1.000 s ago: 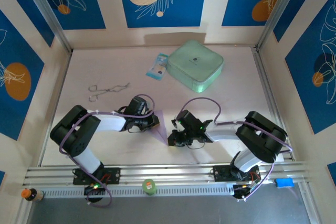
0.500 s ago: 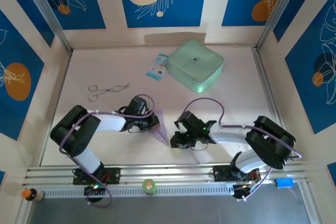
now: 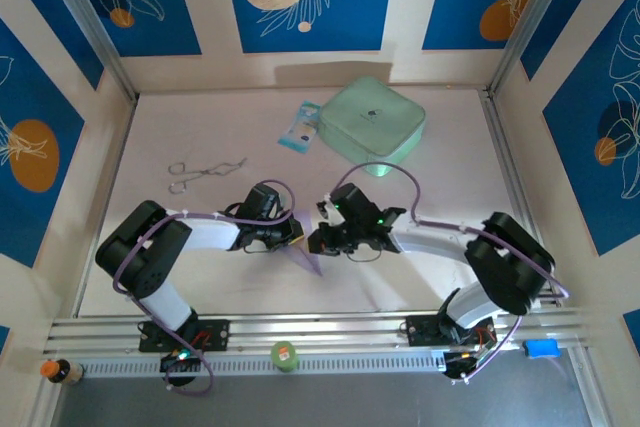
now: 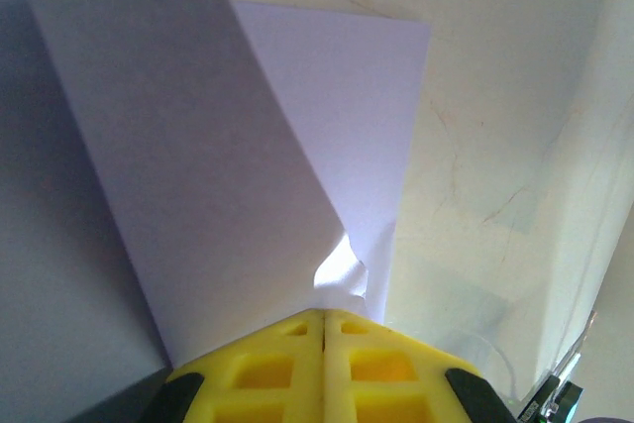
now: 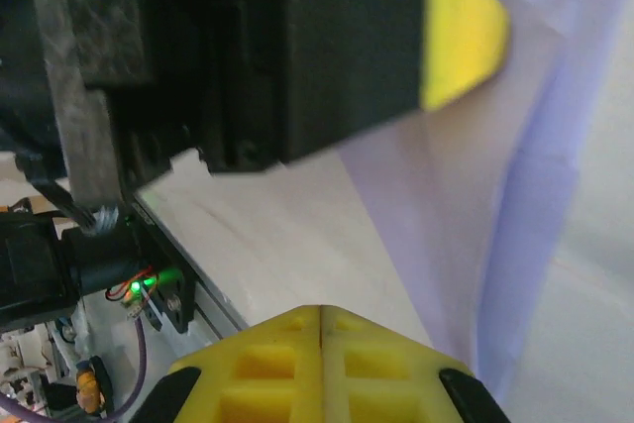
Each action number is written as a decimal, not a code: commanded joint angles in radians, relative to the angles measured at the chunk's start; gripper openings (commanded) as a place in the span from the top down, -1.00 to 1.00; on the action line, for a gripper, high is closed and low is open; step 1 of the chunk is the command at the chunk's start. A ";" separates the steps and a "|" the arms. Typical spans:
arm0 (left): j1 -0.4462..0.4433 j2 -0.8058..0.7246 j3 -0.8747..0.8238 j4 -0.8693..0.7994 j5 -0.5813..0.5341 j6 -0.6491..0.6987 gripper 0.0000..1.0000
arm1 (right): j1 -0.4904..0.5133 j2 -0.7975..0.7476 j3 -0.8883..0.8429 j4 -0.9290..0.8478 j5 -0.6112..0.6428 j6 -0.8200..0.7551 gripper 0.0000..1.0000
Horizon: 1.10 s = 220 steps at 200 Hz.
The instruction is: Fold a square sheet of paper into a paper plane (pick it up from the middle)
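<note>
**Both grippers meet at the lavender sheet**

Top view: the mint-green case (image 3: 372, 125), a rounded soft-looking square, sits at the far side of the pale table (image 3: 450, 207). Well nearer than the case, twd the arm bases, the left gripper (image 3: 295, 236) and right gripper (image 3: 318, 241) come nose to nose. The paper sheet (image 3: 308, 259) pokes out betw. and just below them as a thin lavender triangle with a sharp point. A blue-white packet (image 3: 298, 127) lies just left of the case, and wire-thin metal tongs (image 3: 205, 172) lie farther left.

Left wrist: the left gripper (image 4: 323, 316) has its yellow ribbed fingers (image 4: 267, 369) pressed tight, w/ the sheet's crumpled edge pinched at the tips. The paper sheet (image 4: 198, 146) fans away matte and smooth, one fold layer over another.

Right wrist: the right gripper (image 5: 322, 312) is fully closed, seam to seam. Can't tell if any paper is caught. The creased paper sheet (image 5: 475, 195) stands partly raised beyond it, under the other arm's black housing and yellow fingertip (image 5: 461, 37).
</note>
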<state>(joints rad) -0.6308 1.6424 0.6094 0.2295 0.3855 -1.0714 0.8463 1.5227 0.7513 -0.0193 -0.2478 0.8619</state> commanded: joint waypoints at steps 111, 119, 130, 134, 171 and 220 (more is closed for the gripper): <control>-0.004 0.031 -0.025 -0.044 -0.023 0.011 0.92 | 0.048 0.226 0.072 -0.050 0.068 -0.028 0.94; -0.004 0.032 -0.023 -0.044 -0.023 0.012 0.92 | 0.046 0.225 0.051 -0.033 0.065 -0.021 0.94; -0.004 0.033 -0.023 -0.044 -0.023 0.013 0.92 | 0.048 0.221 0.027 -0.018 0.060 -0.012 0.94; -0.004 0.034 -0.024 -0.045 -0.025 0.013 0.92 | 0.048 0.220 0.018 -0.007 0.058 -0.008 0.94; -0.004 0.037 -0.030 -0.048 -0.030 0.015 0.92 | 0.053 0.196 -0.049 0.036 0.049 0.021 0.94; -0.004 0.048 -0.032 -0.046 -0.033 0.013 0.92 | 0.056 0.165 -0.083 0.053 0.027 0.020 0.92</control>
<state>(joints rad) -0.6315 1.6470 0.6067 0.2424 0.3901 -1.0714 0.8894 1.7027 0.7113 0.1123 -0.1909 0.8719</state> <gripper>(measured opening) 0.064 0.049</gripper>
